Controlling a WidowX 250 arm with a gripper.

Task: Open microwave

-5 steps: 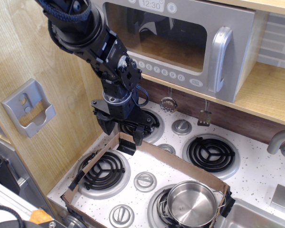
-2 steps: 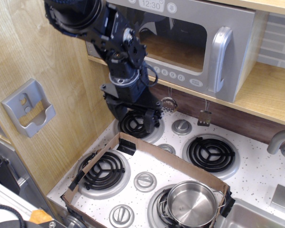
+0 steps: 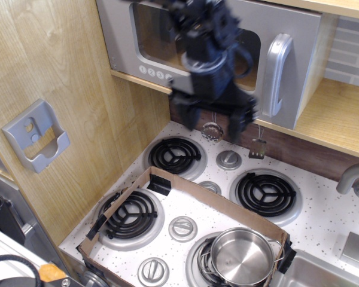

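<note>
The gripper (image 3: 214, 119) hangs spread wide in front of the microwave (image 3: 299, 36), left of its handle (image 3: 276, 66). Below are the stove (image 3: 323, 221), a pot (image 3: 242, 256) and a cardboard box (image 3: 191, 194).

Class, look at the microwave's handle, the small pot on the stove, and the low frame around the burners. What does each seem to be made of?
Microwave handle: probably silver-painted plastic, with a smooth satin sheen.
Pot: likely stainless steel, with bright mirror-like reflections.
Frame: cardboard, matte brown with thin raw edges.
</note>
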